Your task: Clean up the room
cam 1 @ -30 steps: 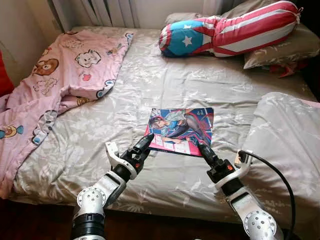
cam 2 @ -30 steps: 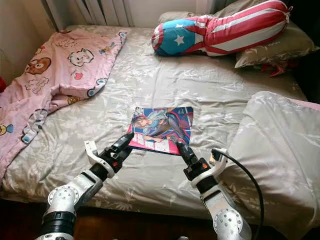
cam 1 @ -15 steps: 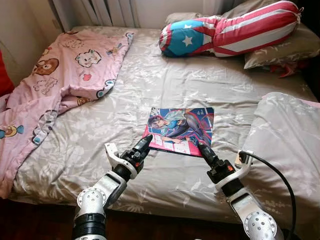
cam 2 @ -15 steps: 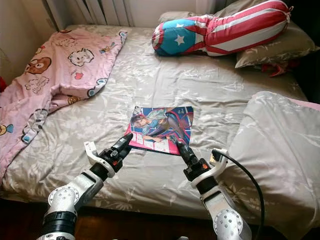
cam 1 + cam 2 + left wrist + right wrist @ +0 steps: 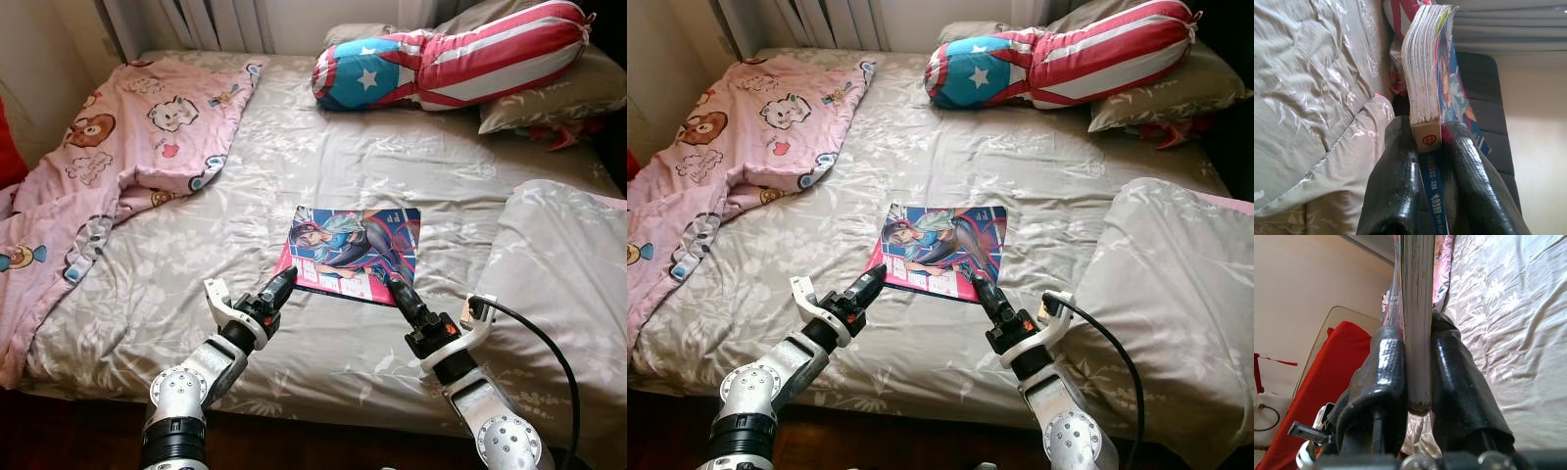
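**A:** Setting?

**B:** Bedroom. A wide bed under a grey floral-print sheet [image 5: 392, 157], pale curtains behind its head. All places below are given from the book.

**A:** Start at the grippers.

**B:** Left gripper [image 5: 277, 288]: both black fingers clamped on the book's near left corner, page block and spine label pinched between them in the left wrist view. Right gripper [image 5: 394, 287]: fingers pressed together on the near right corner, page edges squeezed between them in the right wrist view.

**A:** The item held?

**B:** One thick paperback comic book with a glossy blue-and-pink illustrated cover [image 5: 353, 253], mid-bed. Its near edge is gripped at both corners; I cannot tell whether the far edge is clear of the sheet.

**A:** Moving outward?

**B:** Just right of the book, a bulky folded grey floral duvet [image 5: 563, 284]. Well beyond it, at the head of the bed, a red-and-white striped bolster with a blue starred end [image 5: 456, 59] lying against a grey floral pillow [image 5: 568, 98]. Far left of it, a rumpled pink cartoon-bear blanket [image 5: 108, 166] trailing off the bed's side.

**A:** Progress?

**B:** Early, by my reading. Book secured but not put away. Blanket unfolded, duvet and bolster unarranged. Most of the tidying remains.
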You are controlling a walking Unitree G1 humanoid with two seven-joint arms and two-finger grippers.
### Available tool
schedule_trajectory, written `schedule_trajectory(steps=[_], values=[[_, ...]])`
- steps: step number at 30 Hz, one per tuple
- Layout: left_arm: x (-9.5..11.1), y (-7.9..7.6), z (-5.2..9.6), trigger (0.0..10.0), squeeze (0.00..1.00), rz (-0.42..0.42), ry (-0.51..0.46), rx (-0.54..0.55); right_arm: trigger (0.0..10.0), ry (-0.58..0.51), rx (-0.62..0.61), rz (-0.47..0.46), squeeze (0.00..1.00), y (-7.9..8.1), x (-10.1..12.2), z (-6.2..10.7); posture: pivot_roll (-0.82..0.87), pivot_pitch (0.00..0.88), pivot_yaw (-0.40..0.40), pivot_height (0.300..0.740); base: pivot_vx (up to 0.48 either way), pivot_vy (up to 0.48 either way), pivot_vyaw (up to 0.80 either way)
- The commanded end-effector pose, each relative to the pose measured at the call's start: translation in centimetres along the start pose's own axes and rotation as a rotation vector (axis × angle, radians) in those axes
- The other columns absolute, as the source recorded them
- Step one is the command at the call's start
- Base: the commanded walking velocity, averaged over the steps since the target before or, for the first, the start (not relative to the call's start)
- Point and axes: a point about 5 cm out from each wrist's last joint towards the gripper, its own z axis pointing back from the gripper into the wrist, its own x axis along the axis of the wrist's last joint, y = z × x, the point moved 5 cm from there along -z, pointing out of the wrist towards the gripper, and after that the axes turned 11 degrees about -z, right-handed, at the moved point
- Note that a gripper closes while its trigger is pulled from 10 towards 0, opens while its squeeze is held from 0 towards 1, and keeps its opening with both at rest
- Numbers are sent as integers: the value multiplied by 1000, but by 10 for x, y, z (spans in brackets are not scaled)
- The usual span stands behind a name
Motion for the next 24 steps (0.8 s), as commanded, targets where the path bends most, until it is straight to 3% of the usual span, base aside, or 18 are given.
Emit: schedule_trajectory(steps=[1,20,24], values=[[-1,-6,-3,0,0,-19,18,-17,10000,23,38,5,0,9,-7,-3,-70,183,21,740,0,0,0],[5,-12,-5,0,0,3,-43,-41,10000,17,39,-1,0,9,-8,-1,-69,185,18,740,0,0,0],[6,-12,-4,0,0,4,-52,-43,10000,-2,25,38,0,7,-5,-1,-68,184,16,740,0,0,0]])
